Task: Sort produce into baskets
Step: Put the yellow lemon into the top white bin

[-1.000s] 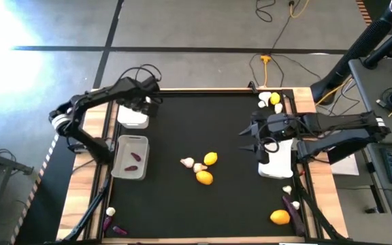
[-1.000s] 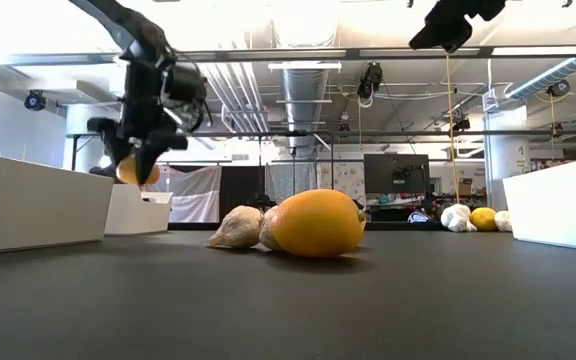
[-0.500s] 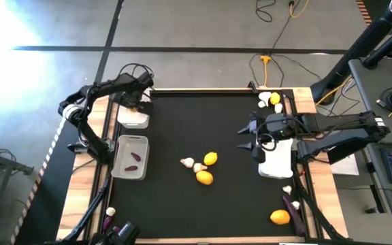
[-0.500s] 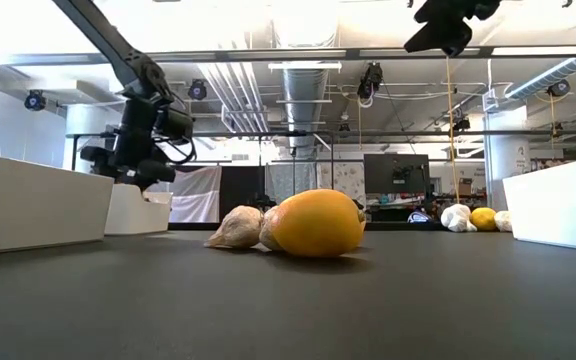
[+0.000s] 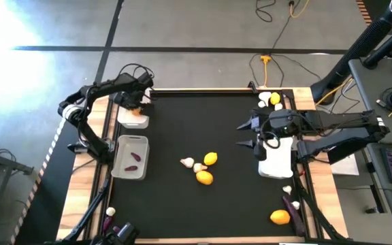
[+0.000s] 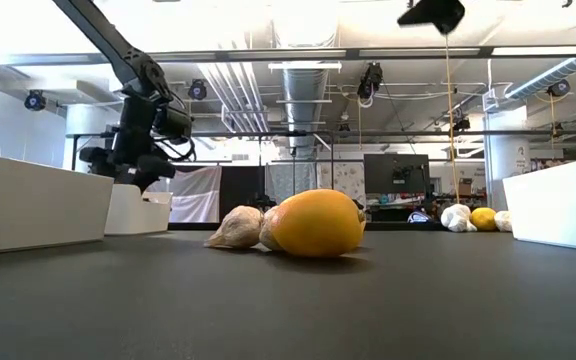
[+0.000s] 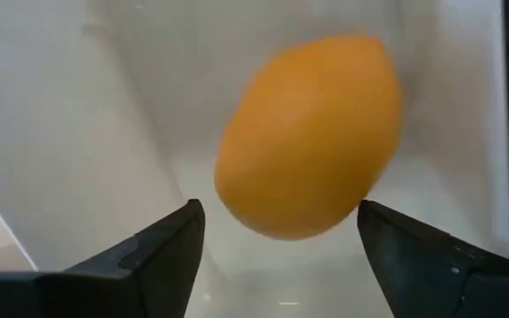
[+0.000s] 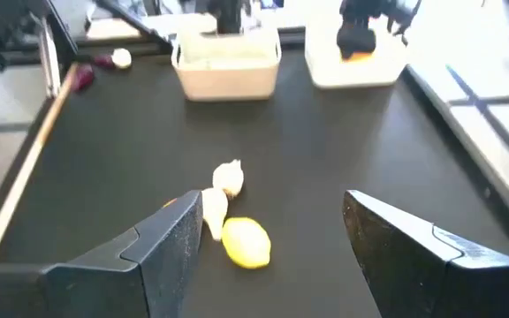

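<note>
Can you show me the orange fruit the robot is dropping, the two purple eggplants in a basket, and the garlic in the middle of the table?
orange fruit [image 7: 309, 137], left wrist view, middle of its skin.
eggplants [image 5: 135, 157], high view, on the upper one.
garlic [image 6: 235, 228], low view, middle of the bulb.

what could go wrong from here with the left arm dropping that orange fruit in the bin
1. The citrus fruit sits free just beyond the open left gripper fingers in the far-left bin; it might bounce or roll in the bin.
2. The gripper hangs low inside the bin walls, so pulling sideways may drag the bin.
3. The right gripper hangs open over the mat near the garlic bulb and lemon; a careless descent might scatter them.
</note>
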Action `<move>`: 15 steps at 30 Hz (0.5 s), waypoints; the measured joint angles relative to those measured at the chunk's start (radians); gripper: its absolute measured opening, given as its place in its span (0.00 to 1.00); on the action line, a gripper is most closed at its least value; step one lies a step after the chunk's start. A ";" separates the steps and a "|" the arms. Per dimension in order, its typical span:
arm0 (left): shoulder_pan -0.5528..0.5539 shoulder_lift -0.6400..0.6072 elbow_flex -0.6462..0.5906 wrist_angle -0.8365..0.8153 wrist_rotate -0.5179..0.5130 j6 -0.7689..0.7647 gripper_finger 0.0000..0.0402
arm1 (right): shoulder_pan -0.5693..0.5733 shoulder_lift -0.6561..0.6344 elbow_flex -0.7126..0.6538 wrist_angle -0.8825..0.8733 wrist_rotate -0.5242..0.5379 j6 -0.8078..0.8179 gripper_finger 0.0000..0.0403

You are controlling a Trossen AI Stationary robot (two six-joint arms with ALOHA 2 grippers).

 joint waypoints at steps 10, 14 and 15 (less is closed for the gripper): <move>-0.191 -0.275 0.142 -0.038 0.169 0.071 0.70 | 0.000 -0.001 0.114 -0.099 0.057 -0.031 0.67; -0.449 -0.376 0.094 0.088 0.190 0.031 0.70 | 0.000 0.006 0.069 -0.099 0.057 -0.050 0.67; -0.519 -0.386 0.076 0.132 0.181 0.009 0.70 | 0.000 0.007 0.050 -0.100 0.056 -0.061 0.67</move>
